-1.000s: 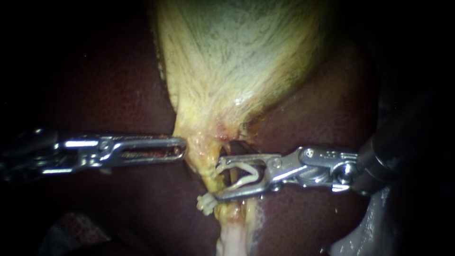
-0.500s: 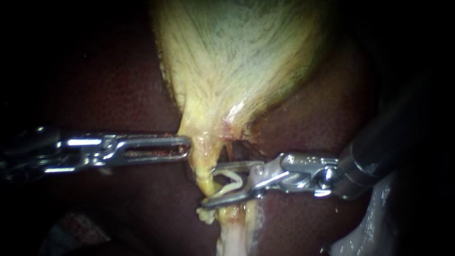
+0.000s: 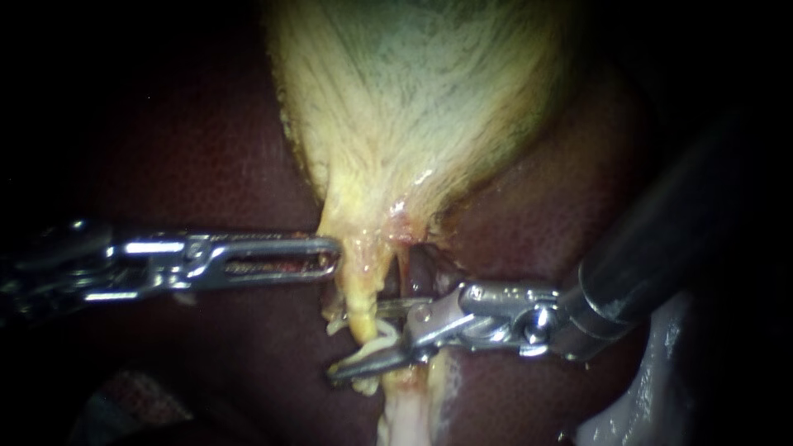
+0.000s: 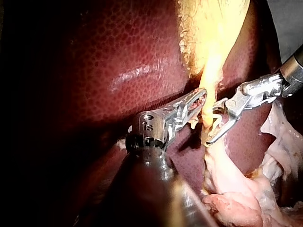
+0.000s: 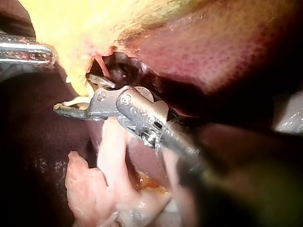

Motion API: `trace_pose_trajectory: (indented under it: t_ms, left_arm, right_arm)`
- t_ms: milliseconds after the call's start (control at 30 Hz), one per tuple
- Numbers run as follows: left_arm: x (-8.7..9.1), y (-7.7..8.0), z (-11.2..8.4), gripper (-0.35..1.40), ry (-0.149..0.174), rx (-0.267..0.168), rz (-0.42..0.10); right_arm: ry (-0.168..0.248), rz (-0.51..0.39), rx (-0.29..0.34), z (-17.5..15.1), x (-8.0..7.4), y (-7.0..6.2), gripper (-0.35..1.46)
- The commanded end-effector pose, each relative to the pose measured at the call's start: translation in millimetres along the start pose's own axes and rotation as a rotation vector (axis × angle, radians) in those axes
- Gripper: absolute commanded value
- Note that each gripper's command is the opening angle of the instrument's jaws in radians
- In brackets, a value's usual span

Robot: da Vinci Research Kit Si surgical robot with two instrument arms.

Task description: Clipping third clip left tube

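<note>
The right instrument (image 3: 353, 340) has its jaws still open, carrying an open white plastic clip (image 3: 384, 330) around the yellow left tube (image 3: 357, 289).
Endoscope: the clip sits just below the pale gallbladder (image 3: 413, 107) neck. The left instrument (image 3: 334, 254) has its jaws together, tip touching the tube's edge. Left wrist: bare dark red liver (image 4: 118, 71) lies beside both instruments. Right wrist: a dark gap (image 5: 123, 66) lies behind the tube.

Your left instrument (image 3: 329, 254): bright polished metal, with glints.
Your right instrument (image 3: 368, 340): the same shiny metal at the tip; shaft dark and matt.
Its clip (image 3: 385, 329): white, smooth, looks like plastic.
The liver (image 3: 206, 165): wet, glossy, finely grained.
The gallbladder (image 3: 429, 99): moist, streaky, fibrous surface.
The tube (image 3: 359, 297): soft, wet shine.
</note>
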Motion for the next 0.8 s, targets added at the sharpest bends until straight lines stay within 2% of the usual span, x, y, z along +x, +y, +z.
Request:
trace_pose_trajectory:
  t_ms: [33,333,800]
  left_arm:
    - [0.0,0.0,0.0,-0.35,0.0,0.0,0.0]
    - [0.0,0.0,0.0,-0.35,-0.002,-0.003,0.0]
    - [0.0,-0.1,0.1,-0.35,-0.002,-0.004,0.0]
  right_arm:
    - [0.002,0.001,-0.004,-0.2,0.3,0.0,0.48]
    - [0.031,0.019,-0.031,-1.9,2.7,0.0,0.43]
    - [0.039,0.027,-0.039,-2.4,3.7,0.0,0.39]
